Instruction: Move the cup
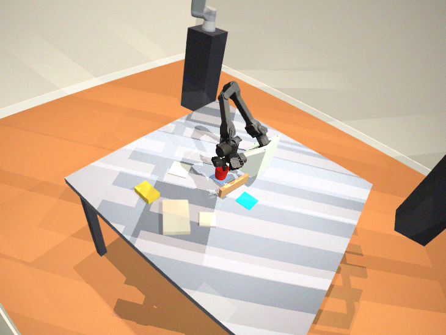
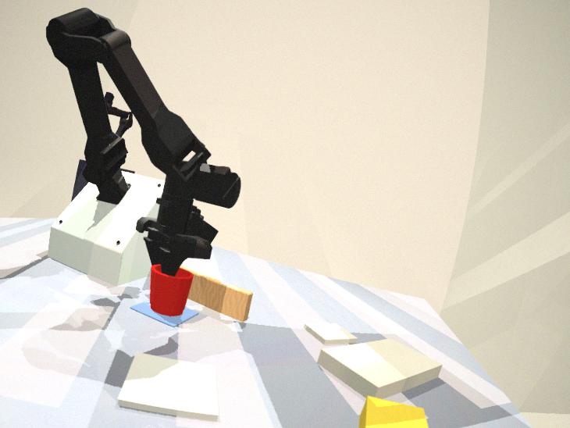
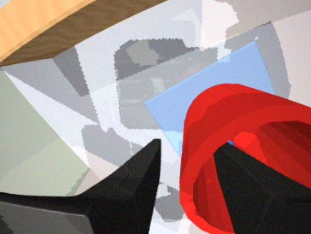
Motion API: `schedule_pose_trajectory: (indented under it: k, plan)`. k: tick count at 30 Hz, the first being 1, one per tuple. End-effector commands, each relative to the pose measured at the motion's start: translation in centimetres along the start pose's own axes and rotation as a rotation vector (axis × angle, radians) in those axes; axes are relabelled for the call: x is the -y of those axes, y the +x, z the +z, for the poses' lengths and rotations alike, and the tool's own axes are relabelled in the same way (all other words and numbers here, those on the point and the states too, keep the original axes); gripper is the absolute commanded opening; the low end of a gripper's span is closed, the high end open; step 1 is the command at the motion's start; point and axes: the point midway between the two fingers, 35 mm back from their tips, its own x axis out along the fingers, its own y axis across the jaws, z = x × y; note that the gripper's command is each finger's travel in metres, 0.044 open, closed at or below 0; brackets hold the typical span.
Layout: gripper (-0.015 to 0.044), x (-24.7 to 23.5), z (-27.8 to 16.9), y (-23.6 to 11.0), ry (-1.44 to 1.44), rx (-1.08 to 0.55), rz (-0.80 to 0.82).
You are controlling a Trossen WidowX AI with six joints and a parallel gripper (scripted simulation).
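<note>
The red cup (image 1: 220, 173) (image 2: 170, 294) (image 3: 238, 109) stands upright on the light blue pad (image 1: 213, 178) (image 2: 143, 309) (image 3: 227, 75). My gripper (image 1: 221, 166) (image 2: 168, 269) (image 3: 187, 145) points down over the cup's rim. It is open: one finger is inside the cup and the other outside, so the cup wall lies between them. A small gap shows beside the outer finger. The marbles are hidden by the finger. The cyan pad (image 1: 246, 200) lies bare on the table, beyond the wooden block from the cup.
A wooden block (image 1: 233, 184) (image 2: 221, 299) (image 3: 85, 7) lies close beside the cup. A yellow block (image 1: 146, 191) (image 2: 391, 411), a cream slab (image 1: 175, 216) (image 2: 377, 364), a small cream tile (image 1: 207, 219) (image 2: 329, 332) and a white tile (image 1: 179, 169) (image 2: 170, 384) lie around. The arm's white base (image 1: 259, 158) (image 2: 96, 230) stands behind.
</note>
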Motion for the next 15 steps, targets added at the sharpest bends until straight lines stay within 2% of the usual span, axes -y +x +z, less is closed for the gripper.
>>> schedule_pose_trajectory:
  k: [1, 5, 8, 15]
  plan:
    - [0.0148, -0.13, -0.13, 0.63, -0.003, -0.003, 0.001]
    - [0.0148, -0.13, -0.14, 0.66, -0.003, -0.003, 0.001]
    - [0.0069, -0.09, -0.10, 0.47, -0.001, -0.003, 0.001]
    - [0.0022, -0.09, -0.10, 0.47, -0.001, -0.003, 0.001]
